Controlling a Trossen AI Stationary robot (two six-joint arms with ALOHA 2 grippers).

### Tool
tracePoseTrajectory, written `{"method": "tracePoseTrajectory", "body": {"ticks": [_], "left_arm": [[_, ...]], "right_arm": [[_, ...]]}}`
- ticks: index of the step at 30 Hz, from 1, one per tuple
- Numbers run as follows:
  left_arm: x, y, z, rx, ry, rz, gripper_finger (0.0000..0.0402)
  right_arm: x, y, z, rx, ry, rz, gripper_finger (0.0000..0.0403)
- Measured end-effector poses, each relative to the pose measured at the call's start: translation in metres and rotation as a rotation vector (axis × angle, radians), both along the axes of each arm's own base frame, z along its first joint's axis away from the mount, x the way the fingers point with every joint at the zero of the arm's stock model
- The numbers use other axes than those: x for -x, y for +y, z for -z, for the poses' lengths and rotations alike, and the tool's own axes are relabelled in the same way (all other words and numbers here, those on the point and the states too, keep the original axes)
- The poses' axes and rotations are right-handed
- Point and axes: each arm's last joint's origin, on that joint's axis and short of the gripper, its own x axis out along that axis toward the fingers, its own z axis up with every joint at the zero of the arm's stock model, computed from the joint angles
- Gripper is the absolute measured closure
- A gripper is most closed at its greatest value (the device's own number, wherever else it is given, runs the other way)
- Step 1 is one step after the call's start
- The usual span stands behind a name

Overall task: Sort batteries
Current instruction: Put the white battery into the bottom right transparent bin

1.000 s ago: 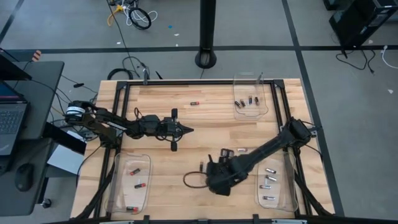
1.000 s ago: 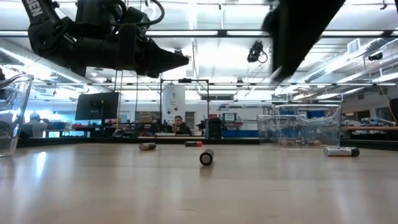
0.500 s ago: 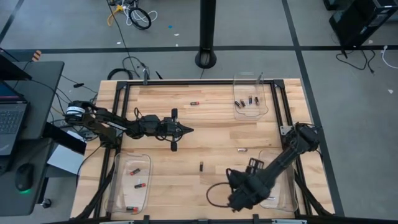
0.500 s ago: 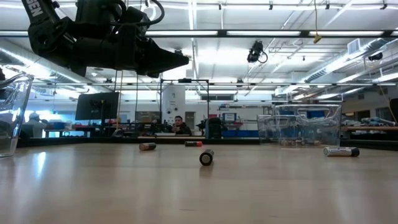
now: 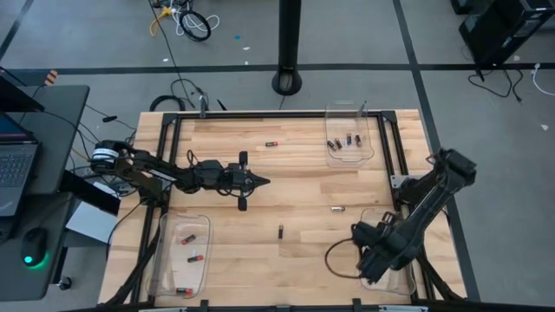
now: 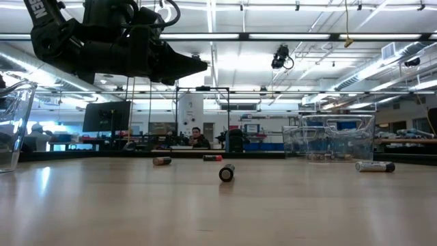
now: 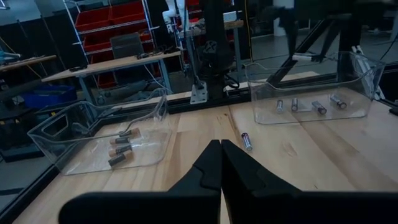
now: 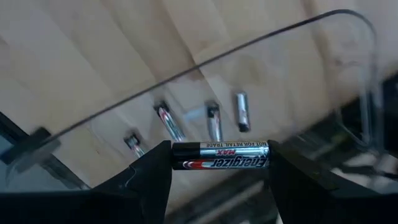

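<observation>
Over the near-right clear tray (image 5: 403, 279) my right gripper (image 8: 219, 163) is clamping a black-and-silver Energizer cell (image 8: 219, 156) end to end, with four silvery cells (image 8: 211, 118) lying below it; three trays are already holding sorted cells; four loose cells (image 5: 281, 231) are lying unsorted on the table (image 5: 295, 165), so I am judging the job past halfway; my left gripper (image 5: 263, 181) is hovering shut and empty.

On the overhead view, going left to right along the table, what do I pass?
Left tray with red-banded batteries, shut left pincer, red-banded battery, black battery, silver battery, right pincer over the right tray.
</observation>
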Motion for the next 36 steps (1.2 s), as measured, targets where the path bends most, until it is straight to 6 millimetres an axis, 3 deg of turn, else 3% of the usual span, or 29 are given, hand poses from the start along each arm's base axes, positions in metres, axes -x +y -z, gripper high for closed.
{"method": "tracePoseTrajectory", "body": {"ticks": [7,15,28,36], "left_arm": [[0.000,0.000,0.000,0.001,0.002,0.000,0.0394],[0.000,0.000,0.000,0.008,0.001,0.000,0.0394],[0.000,0.000,0.000,0.016,0.001,0.000,0.0394],[0.000,0.000,0.000,0.016,0.001,0.000,0.0394]], "right_arm": [[0.021,-0.019,0.030,-0.107,-0.084,0.037,0.0170],[0.038,-0.016,0.057,-0.154,-0.151,0.070,0.0170],[0.057,-0.012,0.078,-0.102,-0.156,0.056,0.0170],[0.058,-0.013,0.087,-0.112,-0.172,0.066,0.0170]]}}
